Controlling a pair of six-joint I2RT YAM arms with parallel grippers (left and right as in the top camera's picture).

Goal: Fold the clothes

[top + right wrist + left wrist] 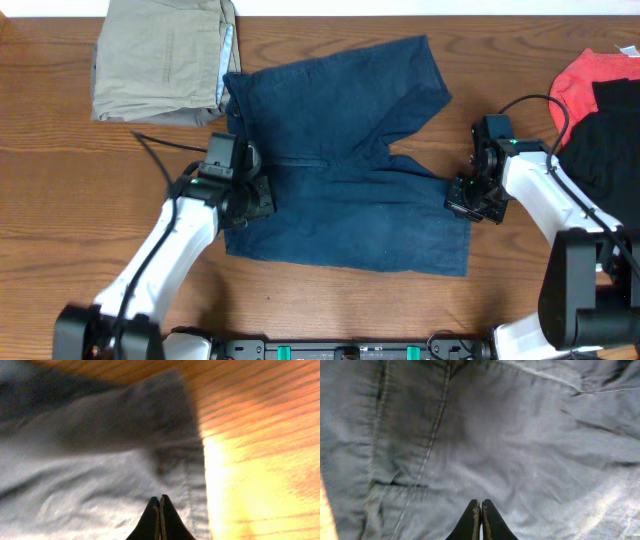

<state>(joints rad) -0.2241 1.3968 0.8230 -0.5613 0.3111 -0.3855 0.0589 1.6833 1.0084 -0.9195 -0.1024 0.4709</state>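
The clothes (350, 130), a pair of dark navy shorts, lie spread flat across the middle of the table, with one leg reaching up to the far edge and the other to the right. My left gripper (258, 198) is moving above their left part. In the left wrist view its jaws (481, 502) are shut, tips together over the cloth (520, 435), with no fold visible between them. My right gripper (463, 197) sits at the hem of the right leg. Its jaws (160, 497) are also shut, just inside the stitched hem (192, 500), beside bare wood (250, 460).
A folded khaki garment (160, 60) lies at the far left, touching the shorts' upper corner. A red garment (590, 75) and a black one (615, 135) are heaped at the far right behind the right arm. A thin black cable (165, 150) crosses the wood by the left arm.
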